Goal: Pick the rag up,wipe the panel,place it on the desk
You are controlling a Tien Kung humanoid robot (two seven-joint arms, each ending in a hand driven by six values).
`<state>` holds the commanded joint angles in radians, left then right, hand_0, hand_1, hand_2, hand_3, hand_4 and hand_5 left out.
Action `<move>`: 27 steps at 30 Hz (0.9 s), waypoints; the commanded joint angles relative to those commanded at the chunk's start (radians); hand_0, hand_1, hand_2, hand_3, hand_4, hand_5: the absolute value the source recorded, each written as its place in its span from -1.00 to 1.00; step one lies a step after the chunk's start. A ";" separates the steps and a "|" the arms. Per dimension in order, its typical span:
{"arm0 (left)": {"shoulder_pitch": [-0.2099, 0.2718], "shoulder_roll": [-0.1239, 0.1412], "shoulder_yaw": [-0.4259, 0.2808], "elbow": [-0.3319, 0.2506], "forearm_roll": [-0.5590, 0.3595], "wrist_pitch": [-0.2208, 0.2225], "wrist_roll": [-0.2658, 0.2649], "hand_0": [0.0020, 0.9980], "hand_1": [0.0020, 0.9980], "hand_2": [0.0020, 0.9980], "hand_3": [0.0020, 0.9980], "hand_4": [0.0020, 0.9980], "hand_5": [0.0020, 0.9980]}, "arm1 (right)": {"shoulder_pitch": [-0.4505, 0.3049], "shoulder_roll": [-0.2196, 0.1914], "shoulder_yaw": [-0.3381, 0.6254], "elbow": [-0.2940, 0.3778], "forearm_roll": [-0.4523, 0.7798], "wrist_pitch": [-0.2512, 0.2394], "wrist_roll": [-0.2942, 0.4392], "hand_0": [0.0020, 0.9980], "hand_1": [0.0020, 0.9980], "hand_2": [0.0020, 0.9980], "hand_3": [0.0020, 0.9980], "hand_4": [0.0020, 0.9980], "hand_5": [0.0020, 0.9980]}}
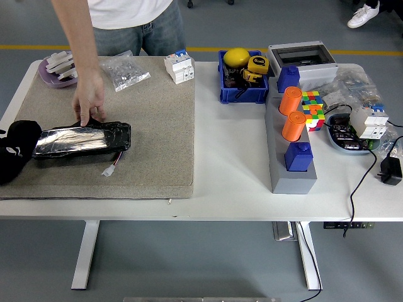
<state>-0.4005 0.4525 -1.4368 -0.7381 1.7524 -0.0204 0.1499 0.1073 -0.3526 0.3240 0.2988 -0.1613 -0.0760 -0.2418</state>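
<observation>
The panel (82,141) is a long black glossy slab with a short white-plugged wire, lying on the left of a grey felt mat (151,126). A black rag (14,154) lies bunched at the mat's left edge, touching the panel's left end. A person stands at the far side and reaches down with one hand (89,102). Its fingertips touch the panel's far edge. Only the left robot hand shows, at the view's left edge.
A purple dish (53,69), a bag of small parts (124,70) and a white breaker (179,67) stand along the mat's far edge. To the right are a blue bin (240,77), a grey rack with orange cylinders (291,141), a puzzle cube and cables.
</observation>
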 joint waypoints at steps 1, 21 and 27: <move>-0.001 -0.001 0.003 0.002 -0.002 0.002 0.001 -0.07 0.44 0.57 0.26 0.60 -0.47 | 0.000 0.000 0.001 0.000 0.000 0.000 0.000 0.34 0.39 0.41 0.24 0.91 -0.05; -0.011 -0.010 0.040 0.032 0.016 0.060 0.035 -0.41 -0.11 0.20 0.11 0.28 -0.71 | 0.002 -0.004 0.013 -0.001 -0.001 -0.006 0.010 0.33 0.38 0.40 0.24 0.91 -0.05; -0.008 -0.011 0.044 0.032 0.020 0.093 0.026 -0.45 -0.32 0.11 0.08 0.14 -0.76 | 0.003 -0.005 0.014 -0.001 -0.001 -0.005 0.011 0.33 0.38 0.40 0.24 0.91 -0.06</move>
<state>-0.4083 0.4418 -1.3930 -0.7064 1.7726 0.0721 0.1763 0.1103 -0.3576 0.3378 0.2980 -0.1620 -0.0808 -0.2310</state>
